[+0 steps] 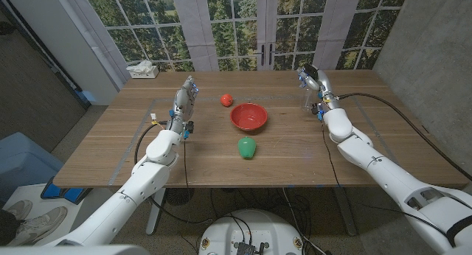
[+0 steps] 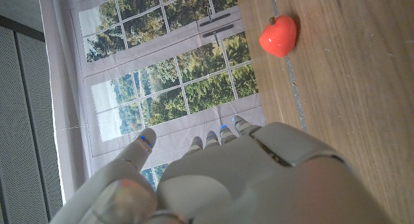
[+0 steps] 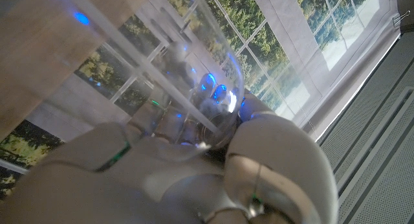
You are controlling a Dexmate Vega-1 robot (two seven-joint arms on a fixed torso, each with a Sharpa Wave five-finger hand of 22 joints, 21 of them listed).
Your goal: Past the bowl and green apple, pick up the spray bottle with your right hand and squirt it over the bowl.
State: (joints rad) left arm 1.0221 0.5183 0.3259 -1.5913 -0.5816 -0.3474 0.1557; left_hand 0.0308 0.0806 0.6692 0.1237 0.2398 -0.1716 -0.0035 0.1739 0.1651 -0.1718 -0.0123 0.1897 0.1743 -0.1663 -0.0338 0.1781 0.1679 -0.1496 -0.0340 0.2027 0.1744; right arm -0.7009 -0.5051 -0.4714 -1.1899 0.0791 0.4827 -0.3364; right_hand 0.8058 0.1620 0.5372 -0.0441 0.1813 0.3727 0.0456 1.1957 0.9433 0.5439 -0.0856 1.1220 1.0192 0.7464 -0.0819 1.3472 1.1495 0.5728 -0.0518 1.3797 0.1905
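Note:
A red bowl [image 1: 248,116] sits mid-table with a green apple [image 1: 246,147] just in front of it. Beyond them on the right, my right hand [image 1: 313,82] wraps around a clear spray bottle [image 1: 309,100] that stands on the table. In the right wrist view the see-through bottle [image 3: 194,75] lies against the palm of my right hand [image 3: 194,166], with fingers [image 3: 217,98] curled behind it. My left hand [image 1: 186,94] stands upright left of the bowl, fingers stretched and holding nothing, as the left wrist view also shows of this hand [image 2: 246,179].
A small red apple [image 1: 226,99] [image 2: 279,35] lies behind the bowl to its left. A tissue box [image 1: 142,69] sits at the far left corner of the wooden table [image 1: 295,155]. Windowed doors stand behind the table.

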